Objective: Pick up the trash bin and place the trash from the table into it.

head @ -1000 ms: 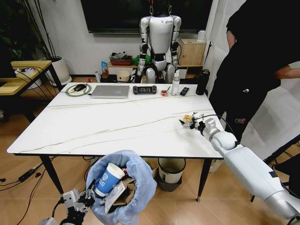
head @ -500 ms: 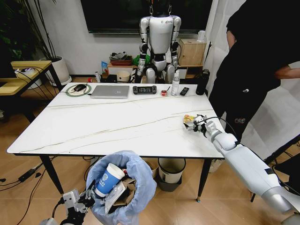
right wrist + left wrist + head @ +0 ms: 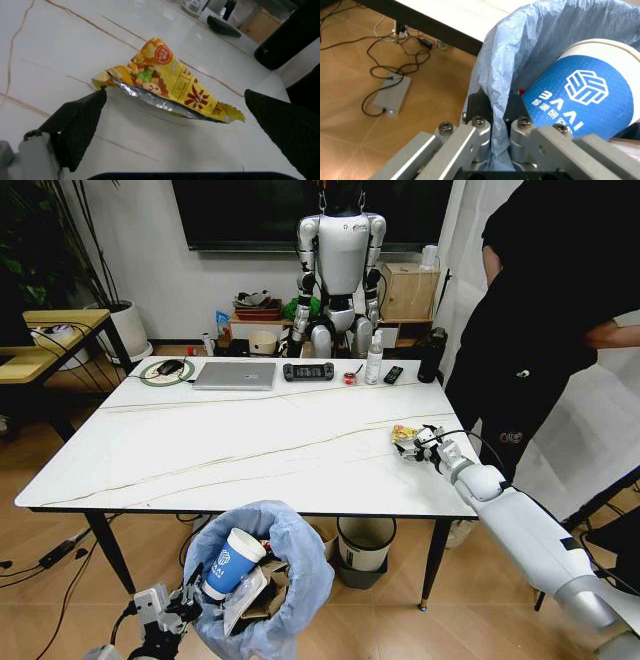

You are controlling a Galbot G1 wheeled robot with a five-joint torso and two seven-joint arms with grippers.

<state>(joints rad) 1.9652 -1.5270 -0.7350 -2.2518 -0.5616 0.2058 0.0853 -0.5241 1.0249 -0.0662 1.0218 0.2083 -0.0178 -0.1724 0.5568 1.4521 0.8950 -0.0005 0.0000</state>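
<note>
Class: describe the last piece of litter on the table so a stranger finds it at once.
Start at the white marble table and go to its right edge. The yellow wrapper lies there, torn open to silver foil, between the open fingers of the right hand.

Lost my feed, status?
Left gripper shut on bin, below table edge. Right gripper open around yellow wrapper. Nothing blocking.

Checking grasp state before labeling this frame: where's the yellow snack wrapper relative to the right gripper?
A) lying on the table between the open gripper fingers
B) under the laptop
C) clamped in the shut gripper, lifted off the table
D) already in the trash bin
A: the yellow snack wrapper lies flat on the table, with the right gripper open around it, one finger on each side.
</note>
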